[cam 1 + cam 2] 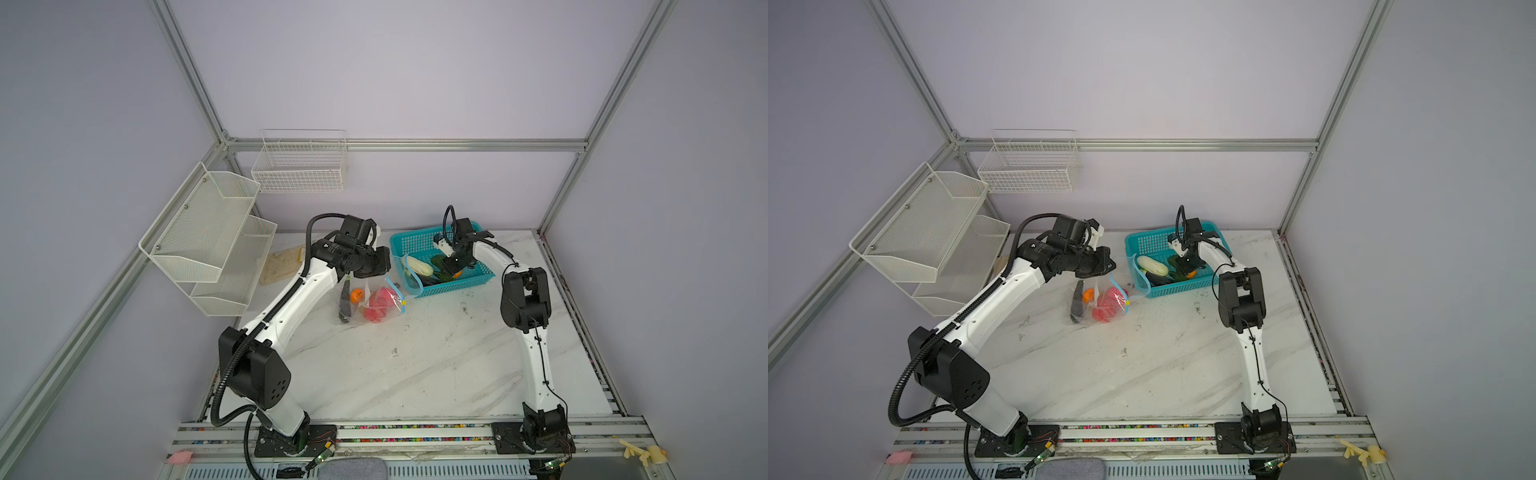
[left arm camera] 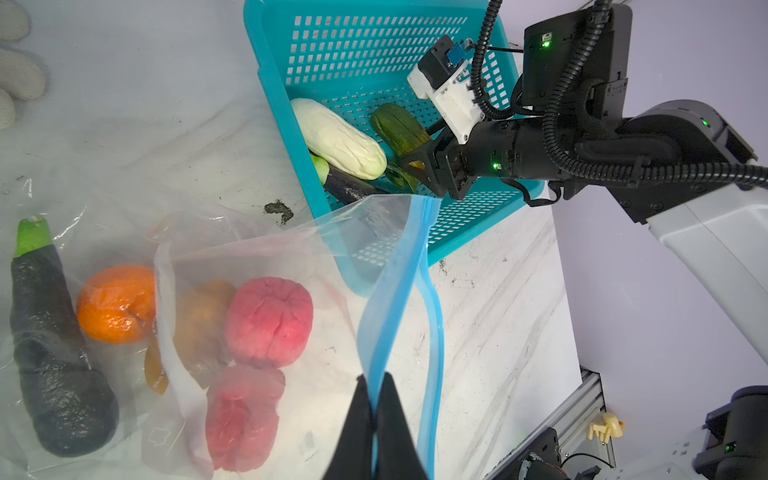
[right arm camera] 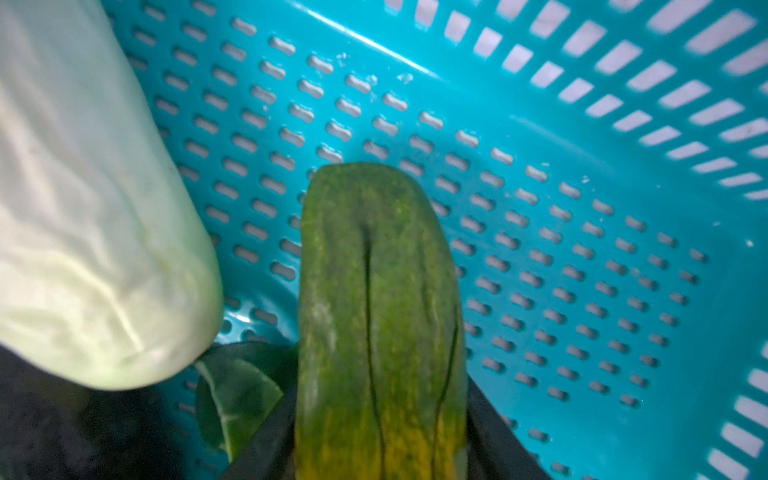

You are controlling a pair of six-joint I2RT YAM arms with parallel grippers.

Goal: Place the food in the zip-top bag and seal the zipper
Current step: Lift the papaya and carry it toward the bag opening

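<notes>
The zip-top bag (image 1: pixel 376 305) (image 2: pixel 257 249) lies on the marble table left of the teal basket. Its mouth is held up open. My left gripper (image 2: pixel 376 386) is shut on one side of the light blue zipper (image 2: pixel 399 291); the yellow slider (image 1: pixel 403 302) hangs at the end of it. Food in the bag: a dark eggplant (image 2: pixel 54 353), an orange (image 2: pixel 116 303) and red-pink pieces (image 2: pixel 270 320). My right gripper (image 3: pixel 380 449) (image 1: pixel 451 266) reaches into the basket, its fingers pressed on both sides of a green vegetable (image 3: pixel 374 291) (image 2: pixel 399 129).
The teal basket (image 2: pixel 266 54) (image 1: pixel 1142 245) also holds a white vegetable (image 3: pixel 83 208), a dark eggplant (image 2: pixel 349 187) and a green leaf (image 3: pixel 232 395). White mesh shelves (image 1: pixel 208 237) hang on the left wall, and a wire basket (image 1: pixel 299 166) on the back wall.
</notes>
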